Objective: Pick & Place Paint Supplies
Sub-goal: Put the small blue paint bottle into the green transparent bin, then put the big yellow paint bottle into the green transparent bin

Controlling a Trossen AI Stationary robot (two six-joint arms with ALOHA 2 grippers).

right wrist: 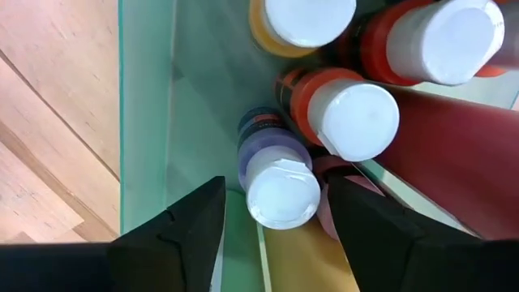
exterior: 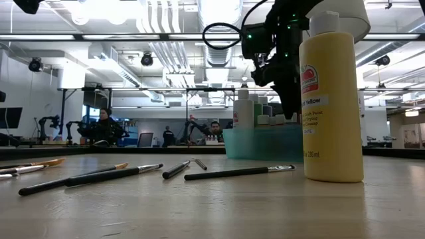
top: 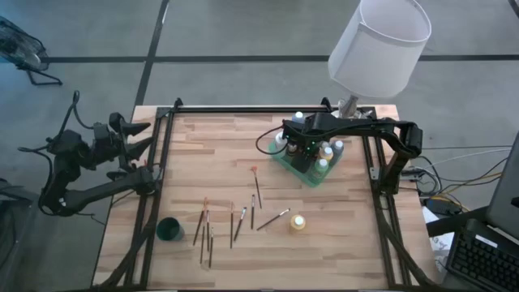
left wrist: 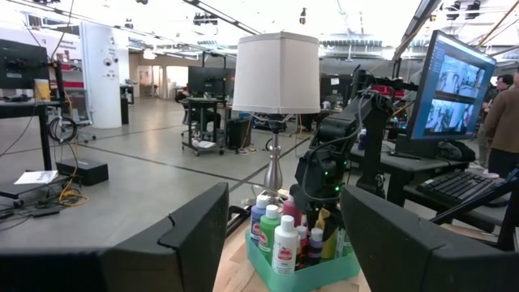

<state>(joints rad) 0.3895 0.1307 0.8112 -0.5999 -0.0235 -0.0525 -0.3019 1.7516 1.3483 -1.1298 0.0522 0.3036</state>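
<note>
Most paint bottles [top: 324, 154] already stood in the green tray [top: 302, 173]; the right gripper [right wrist: 276, 207], fingers spread, straddled a purple bottle [right wrist: 272, 170] there (apparently just released); one yellow bottle [top: 298, 222] and the brushes [top: 207, 227] remained on the table [top: 211, 146]; the left gripper [left wrist: 284, 235] waited open at the table's left edge.

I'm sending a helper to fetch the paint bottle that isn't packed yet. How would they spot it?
Start at the translucent green tray full of bottles under the right gripper, then look toward the table's near edge. Beside the scattered brushes stands a lone yellow bottle with a white cap. It is the only bottle standing outside the tray.
</note>
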